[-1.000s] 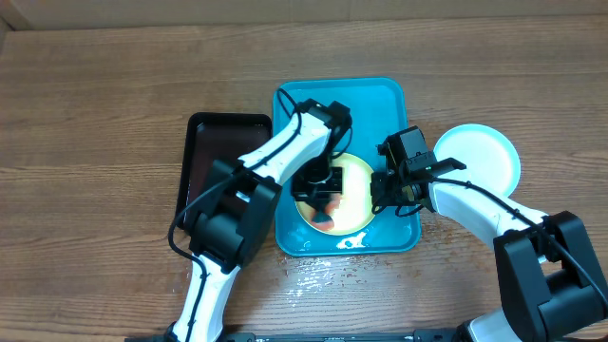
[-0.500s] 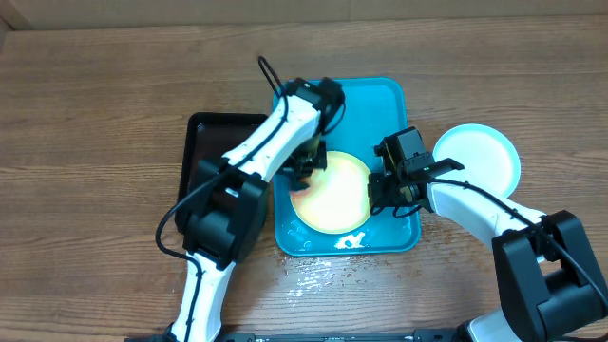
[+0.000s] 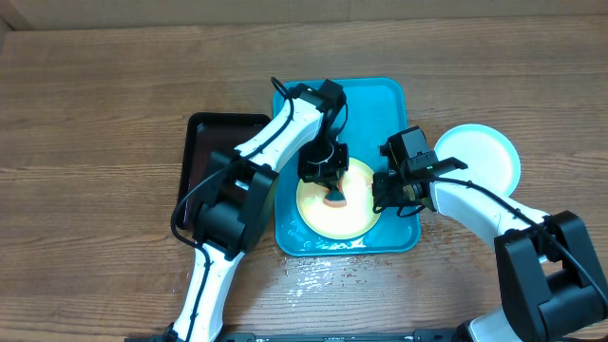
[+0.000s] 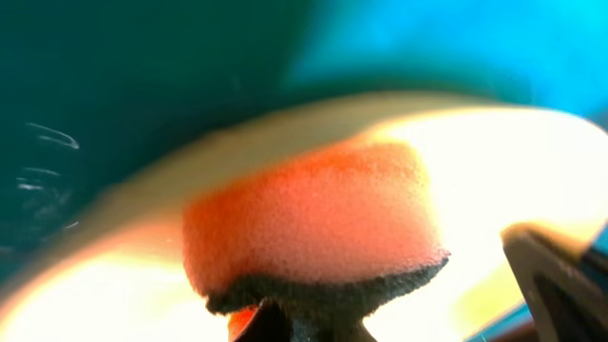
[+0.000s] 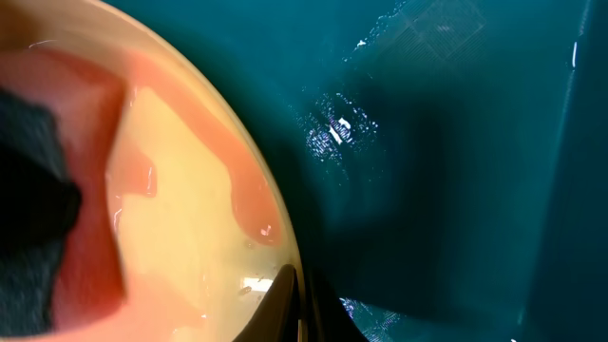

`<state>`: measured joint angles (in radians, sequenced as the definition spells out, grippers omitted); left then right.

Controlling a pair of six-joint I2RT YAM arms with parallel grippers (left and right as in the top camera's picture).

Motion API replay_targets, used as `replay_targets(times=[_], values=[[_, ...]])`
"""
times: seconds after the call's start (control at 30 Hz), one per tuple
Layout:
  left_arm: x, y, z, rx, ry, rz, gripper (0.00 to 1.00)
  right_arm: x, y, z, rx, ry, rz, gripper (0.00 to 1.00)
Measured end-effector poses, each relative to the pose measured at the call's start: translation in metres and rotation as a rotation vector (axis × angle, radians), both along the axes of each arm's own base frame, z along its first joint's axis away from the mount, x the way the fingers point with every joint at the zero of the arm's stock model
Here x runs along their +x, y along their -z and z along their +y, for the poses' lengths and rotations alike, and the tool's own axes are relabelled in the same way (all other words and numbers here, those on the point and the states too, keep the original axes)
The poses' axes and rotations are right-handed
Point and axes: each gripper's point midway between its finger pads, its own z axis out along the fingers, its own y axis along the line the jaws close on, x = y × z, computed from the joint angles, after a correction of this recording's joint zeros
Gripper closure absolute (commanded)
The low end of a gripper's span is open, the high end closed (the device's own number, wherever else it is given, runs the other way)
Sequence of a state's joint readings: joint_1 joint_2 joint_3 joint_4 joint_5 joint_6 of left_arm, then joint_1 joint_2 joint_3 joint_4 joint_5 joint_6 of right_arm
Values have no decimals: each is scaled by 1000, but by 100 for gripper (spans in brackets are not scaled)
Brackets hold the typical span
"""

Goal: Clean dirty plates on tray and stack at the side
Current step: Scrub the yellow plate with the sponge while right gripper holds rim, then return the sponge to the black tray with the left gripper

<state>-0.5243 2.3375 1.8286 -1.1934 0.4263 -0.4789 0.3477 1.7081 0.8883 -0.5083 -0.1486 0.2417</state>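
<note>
Worktop point(image 3: 95, 95): bare wood, with a wet patch point(image 3: 313, 271) toward the near edge.
Turquoise tray point(image 3: 380, 100): lying mid-worktop, floor wet.
Black tray point(image 3: 204, 142): set against the turquoise tray's left side.
White plate point(image 3: 484, 157): outside the tray, toward the right edge, apparently clean.
Yellow plate point(image 3: 356, 214): flat in the near half of the tray, with a reddish film showing in the right wrist view.
Third plate: not seen.
Left end effector point(image 3: 331, 183): pinching an orange sponge point(image 3: 335, 198) and pressing it onto the plate's face.
Right end effector point(image 3: 385, 195): judged pressed together on the yellow plate's right rim, from the two fingertips seen there, one on each side of the rim.

Handling, as judged: stiff, light, shallow, and slick with water and residue. Likely to skid on the wet tray floor under scrubbing. Best taken at the raised rim, pinched across the edge and lifted level.
</note>
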Motion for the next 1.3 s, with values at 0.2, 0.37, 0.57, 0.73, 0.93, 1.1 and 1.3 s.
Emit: replay_targets(times=[0.2, 0.37, 0.57, 0.73, 0.93, 1.1, 1.3], values=[[-29, -1, -16, -46, 87, 81, 96, 0, 0, 0, 0, 0, -1, 96], [-40, 0, -20, -39, 127, 94, 95, 0, 0, 0, -2, -2, -2, 96], [-40, 2, 9, 131, 104, 84, 96, 0, 0, -1, -4, -1, -3, 96], [-22, -4, 60, 409, 85, -30, 96, 0, 0, -1, -4, -1, -3, 96], [-2, -36, 80, 479, 46, -169, 95, 0, 0, 0, -2, -1, -3, 96], [12, -99, 93, 396, -44, -305, 96, 0, 0, 0, -3, -2, -3, 96], [27, -190, 155, 321, -262, -499, 96, 0, 0, 0, -3, -2, -3, 96]])
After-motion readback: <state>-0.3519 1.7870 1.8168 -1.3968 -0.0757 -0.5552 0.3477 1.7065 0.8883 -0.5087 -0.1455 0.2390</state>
